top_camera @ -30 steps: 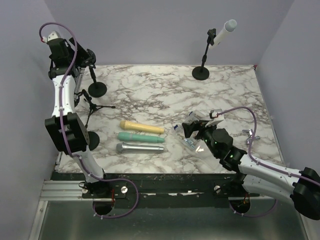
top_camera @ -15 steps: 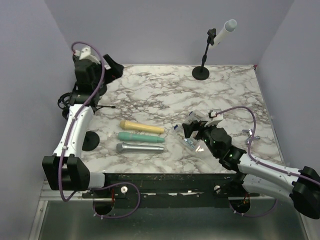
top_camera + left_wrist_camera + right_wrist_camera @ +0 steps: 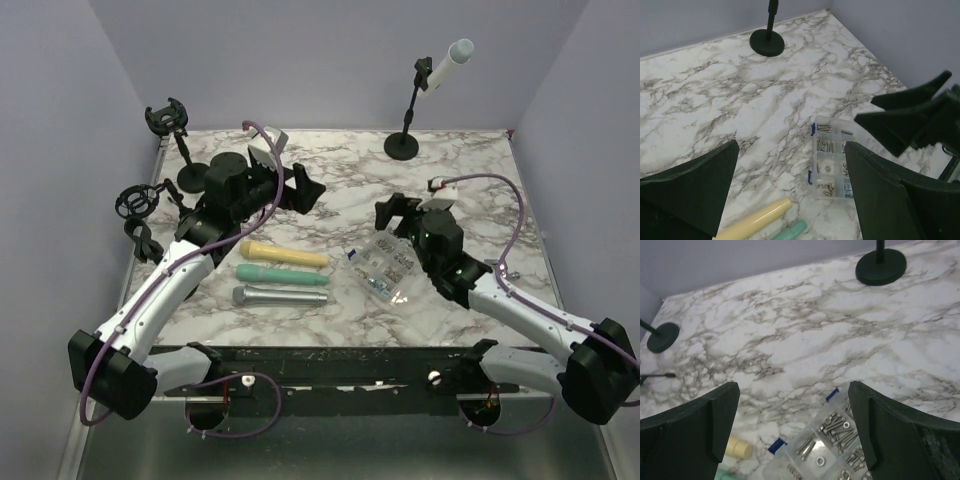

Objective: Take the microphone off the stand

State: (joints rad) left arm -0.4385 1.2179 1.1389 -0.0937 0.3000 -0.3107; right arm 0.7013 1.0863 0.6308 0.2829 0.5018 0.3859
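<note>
Your left gripper (image 3: 305,190) is hanging open and empty, having swung from the far-left corner to mid-table; your right gripper (image 3: 386,212), equally spread and empty, is moving beyond the screw box (image 3: 386,270); both are nearing the microphone (image 3: 450,62), still sitting tilted in its stand (image 3: 411,105) at the far edge. Both wrist cameras are cropping that stand above its base (image 3: 881,266), so you are judging the clip (image 3: 424,70) from the small overhead view alone.

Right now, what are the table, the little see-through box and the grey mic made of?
Table: looks like polished marble, white with grey veins; it could be a printed sheet.
Box: clear plastic with blue clips; you can see shiny metal screws through it.
Mic: grey, slightly shiny body, maybe metal or painted plastic; hard to tell.
</note>
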